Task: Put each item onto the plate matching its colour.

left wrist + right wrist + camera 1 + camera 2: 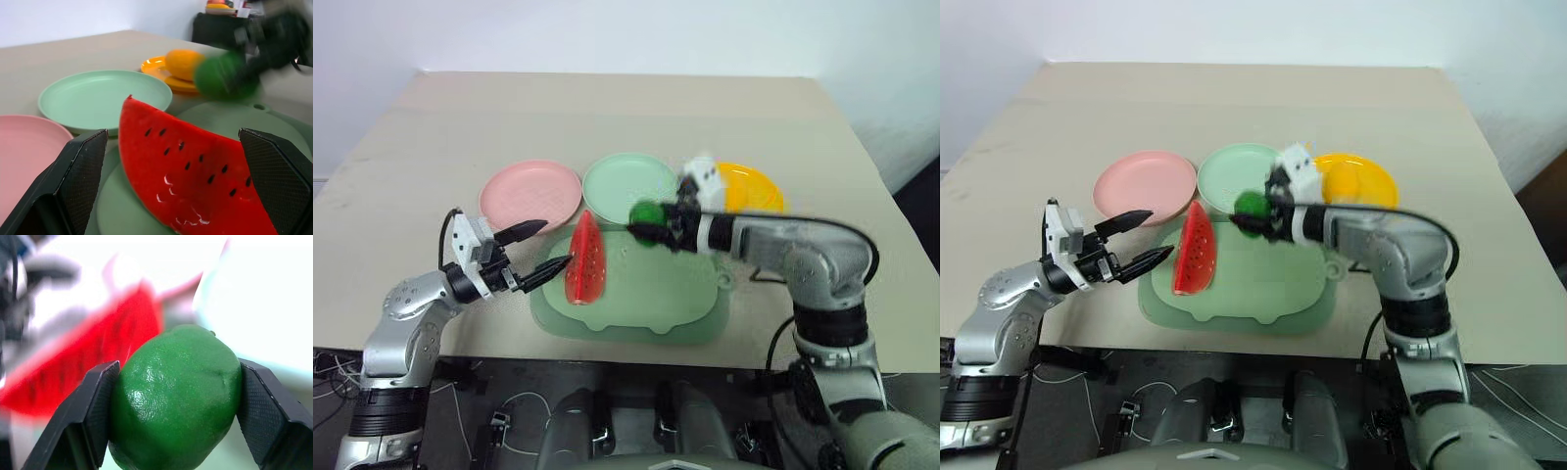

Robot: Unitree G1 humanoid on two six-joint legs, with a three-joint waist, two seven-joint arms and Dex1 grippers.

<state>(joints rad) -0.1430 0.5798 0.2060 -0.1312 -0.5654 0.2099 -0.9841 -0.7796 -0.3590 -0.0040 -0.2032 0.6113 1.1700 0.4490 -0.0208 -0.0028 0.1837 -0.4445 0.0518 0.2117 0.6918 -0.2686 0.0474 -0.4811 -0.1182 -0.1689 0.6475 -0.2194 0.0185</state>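
The right gripper [176, 421], fingers clamped on the green fruit [175, 396], should carry it level to the mint plate [628, 183] at upper centre, while the left gripper [540, 247] waits with fingers spread.

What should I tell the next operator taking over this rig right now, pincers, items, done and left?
Right pincer: shut on the green fruit, held above the mat's far edge, near the green plate.
Left pincer: open, its fingers short of the watermelon wedge, not gripping it.
Wedge lies on the mat beside the pink plate.
Done: yellow fruit is on the yellow plate.
Left: green fruit onto the green plate, wedge onto the pink plate.
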